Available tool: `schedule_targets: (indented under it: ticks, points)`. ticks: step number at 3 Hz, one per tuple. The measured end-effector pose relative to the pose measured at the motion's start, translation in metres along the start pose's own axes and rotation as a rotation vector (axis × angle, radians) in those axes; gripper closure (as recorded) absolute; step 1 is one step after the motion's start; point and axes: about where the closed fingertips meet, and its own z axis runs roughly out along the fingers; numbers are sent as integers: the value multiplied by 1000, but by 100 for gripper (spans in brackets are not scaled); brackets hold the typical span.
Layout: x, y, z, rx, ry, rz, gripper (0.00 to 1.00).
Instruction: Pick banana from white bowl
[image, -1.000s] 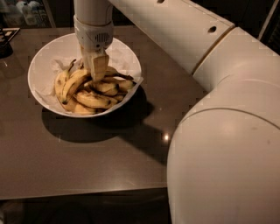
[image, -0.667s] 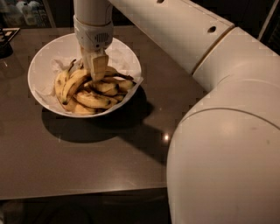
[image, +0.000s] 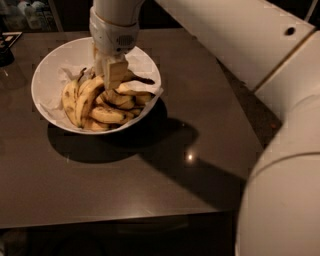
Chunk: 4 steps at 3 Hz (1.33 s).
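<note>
— since a second ago, has anything moved?
— hardly at the tip. the gripper (image: 113, 75) stays low in the white bowl (image: 46, 67), at nearly the same spot, down among the fruit. the big pale arm (image: 225, 45) behind it has shifted: its bulky near part now sits further right and nearer.
— is the gripper closed on something?
— yes, on a banana. its tip is sunk between the bananas, with the wrist housing above.
— where is the banana?
— the banana (image: 91, 96) lies in the bowl, held in the gripper's tip. from there it curves towards the near left. a long dark stem (image: 142, 79) shows just right of the gripper, pointing at the right rim.
— and around it?
— a bunch of speckled bananas (image: 112, 114) lies just nearer, on the near side of the bowl. crumpled white paper (image: 59, 77) lines the bowl under the fruit. the bowl stands on the far left part of a dark table (image: 100, 180), and its shadow falls near and right. a small bright glint (image: 189, 157) shows on the table, right of that shadow.
</note>
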Motion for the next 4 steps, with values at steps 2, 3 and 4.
schedule_targets:
  ticks: [2,3,4]
  points:
    - [-15,54,-55,54,-120,36,100]
    - [-22,77,-70,77,-181,38,100]
    - [-23,99,-82,111,-229,49,100]
